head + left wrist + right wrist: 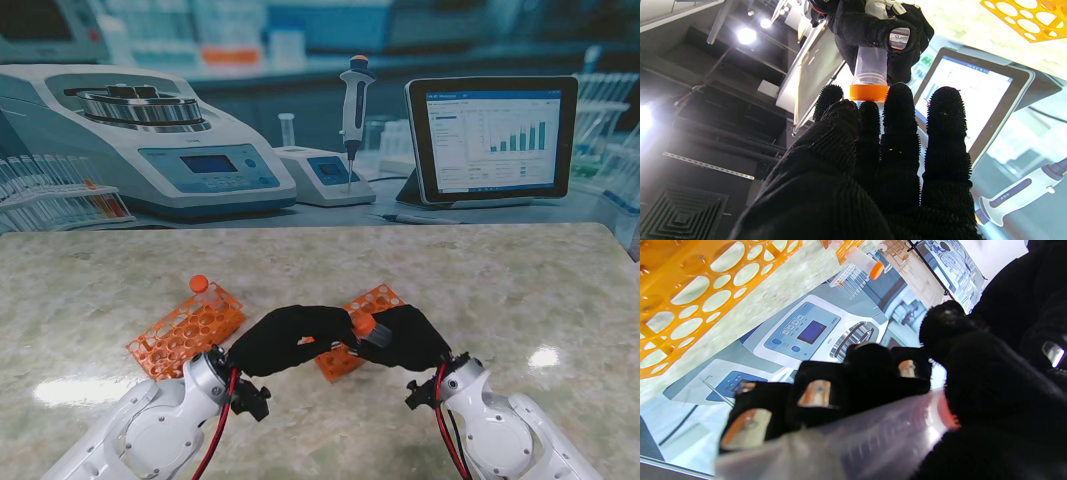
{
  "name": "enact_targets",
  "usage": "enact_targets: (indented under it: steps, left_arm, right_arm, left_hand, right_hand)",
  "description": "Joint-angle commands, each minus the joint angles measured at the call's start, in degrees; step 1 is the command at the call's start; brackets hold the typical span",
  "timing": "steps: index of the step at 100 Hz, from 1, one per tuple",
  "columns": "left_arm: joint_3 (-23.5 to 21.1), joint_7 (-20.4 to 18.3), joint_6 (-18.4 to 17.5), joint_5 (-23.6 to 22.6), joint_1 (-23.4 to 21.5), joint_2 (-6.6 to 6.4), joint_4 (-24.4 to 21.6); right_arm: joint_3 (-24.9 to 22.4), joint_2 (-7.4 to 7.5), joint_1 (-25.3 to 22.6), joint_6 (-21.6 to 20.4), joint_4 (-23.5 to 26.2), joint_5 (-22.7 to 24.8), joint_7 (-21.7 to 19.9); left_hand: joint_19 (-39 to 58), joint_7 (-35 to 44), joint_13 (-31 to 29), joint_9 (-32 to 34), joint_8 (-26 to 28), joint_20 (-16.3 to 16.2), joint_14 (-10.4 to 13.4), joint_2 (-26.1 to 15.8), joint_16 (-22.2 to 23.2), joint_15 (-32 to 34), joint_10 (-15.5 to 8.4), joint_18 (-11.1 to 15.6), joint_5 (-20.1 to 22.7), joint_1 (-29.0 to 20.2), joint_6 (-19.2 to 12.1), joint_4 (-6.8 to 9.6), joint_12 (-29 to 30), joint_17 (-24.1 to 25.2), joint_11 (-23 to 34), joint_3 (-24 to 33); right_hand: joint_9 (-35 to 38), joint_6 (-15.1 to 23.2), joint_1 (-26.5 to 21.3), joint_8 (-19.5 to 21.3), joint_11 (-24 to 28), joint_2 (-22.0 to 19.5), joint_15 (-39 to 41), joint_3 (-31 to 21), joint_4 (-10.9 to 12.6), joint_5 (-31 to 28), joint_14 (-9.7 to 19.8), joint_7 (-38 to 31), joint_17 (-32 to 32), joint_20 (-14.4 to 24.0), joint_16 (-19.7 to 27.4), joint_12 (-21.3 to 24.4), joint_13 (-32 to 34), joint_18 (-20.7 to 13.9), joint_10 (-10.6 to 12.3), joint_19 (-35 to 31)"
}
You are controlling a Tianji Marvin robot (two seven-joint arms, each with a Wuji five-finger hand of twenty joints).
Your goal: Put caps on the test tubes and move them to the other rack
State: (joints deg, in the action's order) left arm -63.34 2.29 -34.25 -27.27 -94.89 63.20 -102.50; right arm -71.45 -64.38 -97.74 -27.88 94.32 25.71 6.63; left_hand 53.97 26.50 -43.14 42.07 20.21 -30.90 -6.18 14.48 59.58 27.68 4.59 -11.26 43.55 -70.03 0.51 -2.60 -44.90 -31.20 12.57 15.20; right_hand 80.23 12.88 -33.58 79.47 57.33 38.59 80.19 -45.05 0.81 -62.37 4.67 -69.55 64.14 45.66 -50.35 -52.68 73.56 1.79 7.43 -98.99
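Stand overhead, wrists close, sharing tube (870, 71)

Near rack (345, 357) half behind robot hands.

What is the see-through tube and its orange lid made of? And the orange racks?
The tube looks like clear, slightly frosted plastic: the background shows through it. Its orange cap seems matte plastic. The racks look like bright molded plastic full of round holes.

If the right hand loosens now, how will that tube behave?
The test tube looks like smooth clear plastic, so probably slippery and light. It appears empty. Round-bodied, it would likely roll on the table. The left hand at its orange cap may steady it.
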Motion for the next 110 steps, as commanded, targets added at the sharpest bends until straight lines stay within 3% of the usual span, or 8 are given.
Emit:
enact_targets:
  steps: [1,34,52,68,86,95,110]
  left_arm:
    - [0.27,0.11,-0.04,0.42,0.13,0.21,-0.24]
    - [1.23,1.51,-0.44,1.15,1.22,0.72,0.04]
    - [1.31,2.05,0.07,0.70,1.95,0.88,-0.16]
    - [1.31,1.91,1.12,0.53,2.68,0.89,0.02]
    - [1.60,0.86,2.95,0.70,3.71,0.72,0.48]
    - [2.18,-0.04,4.08,1.60,4.68,0.67,1.20]
    - [3.21,-1.43,5.15,4.15,6.05,0.67,2.63]
  right_arm:
    - [0.08,-0.29,-0.33,-0.03,0.30,-0.02,0.02]
    - [-0.07,-0.27,-0.41,-0.14,0.33,-0.09,-0.08]
    - [-0.17,-0.26,-0.51,-0.26,0.40,-0.09,-0.09]
    - [-0.22,-0.25,-0.57,-0.40,0.43,-0.06,-0.10]
    - [-0.23,-0.22,-0.67,-0.70,0.51,0.00,-0.16]
    - [-0.27,-0.21,-0.73,-0.91,0.55,0.04,-0.18]
    - [-0.37,-0.18,-0.86,-1.08,0.62,0.15,-0.21]
  left_hand:
    - [-0.78,-1.19,2.03,-0.69,0.57,-2.24,2.09,-2.87,-1.15,0.89,-0.71,-0.68,-1.56,-1.46,-2.51,2.05,1.67,0.83,0.07,-1.18]
    - [-0.65,-0.57,3.53,-2.46,1.46,-2.57,2.25,-2.75,-5.17,2.20,-0.71,-1.16,-3.33,-0.73,-5.80,2.61,5.21,2.24,-0.03,-5.08]
    - [-1.62,-2.31,6.45,-4.47,0.70,-2.87,1.98,0.02,-11.87,1.85,-1.10,-1.59,-4.39,2.17,-3.05,2.98,14.19,4.51,0.76,-7.75]
    - [-5.18,-3.87,10.40,-6.82,2.05,-3.34,-0.25,0.70,-18.42,-6.00,-1.54,-5.37,-5.53,8.04,-1.63,2.74,17.17,11.01,0.08,-10.01]
    - [-16.97,-6.56,17.35,-9.48,1.66,1.76,-2.74,0.74,-29.61,-16.81,-1.76,-9.39,-6.60,14.37,-0.43,2.26,20.62,23.95,-2.61,-10.44]
    - [-20.56,-7.37,18.95,-10.73,0.68,5.00,-3.61,1.39,-33.08,-19.08,-1.61,-10.25,-7.34,15.81,0.91,1.92,22.26,26.23,-3.67,-9.93]
    - [-22.94,-9.02,20.81,-12.51,-0.17,7.48,-4.33,1.75,-36.15,-20.88,-1.30,-10.83,-8.69,18.77,2.24,1.35,24.22,27.35,-4.99,-10.89]
  right_hand:
    - [2.29,1.80,-2.84,1.74,-0.12,-1.65,12.03,0.58,-1.07,-0.58,5.15,-3.28,4.63,2.17,-4.12,-0.80,2.18,-4.93,0.22,-15.96]
    - [2.29,1.81,-2.71,1.74,-0.08,-1.72,12.03,0.62,-1.07,-0.55,5.15,-3.27,4.63,2.17,-4.12,-0.82,2.18,-4.93,0.13,-15.96]
    - [2.30,1.78,-2.81,1.74,-0.06,-1.63,12.03,0.57,-1.06,-0.56,5.15,-3.28,4.63,2.17,-4.12,-0.83,2.18,-4.93,0.21,-15.96]
    - [2.31,1.77,-2.83,1.73,-0.07,-1.60,12.03,0.59,-1.07,-0.58,5.15,-3.28,4.63,2.17,-4.12,-0.82,2.18,-4.93,0.23,-15.96]
    - [2.30,1.80,-2.79,1.73,-0.04,-1.58,12.03,0.59,-1.07,-0.58,5.15,-3.27,4.63,2.17,-4.12,-0.83,2.18,-4.93,0.22,-15.96]
    - [2.30,1.80,-2.82,1.73,-0.04,-1.55,12.03,0.57,-1.07,-0.58,5.15,-3.27,4.63,2.17,-4.12,-0.83,2.18,-4.93,0.19,-15.96]
    - [2.30,1.81,-2.81,1.72,-0.01,-1.58,12.03,0.55,-1.06,-0.60,5.15,-3.27,4.63,2.17,-4.12,-0.84,2.18,-4.93,0.24,-15.96]
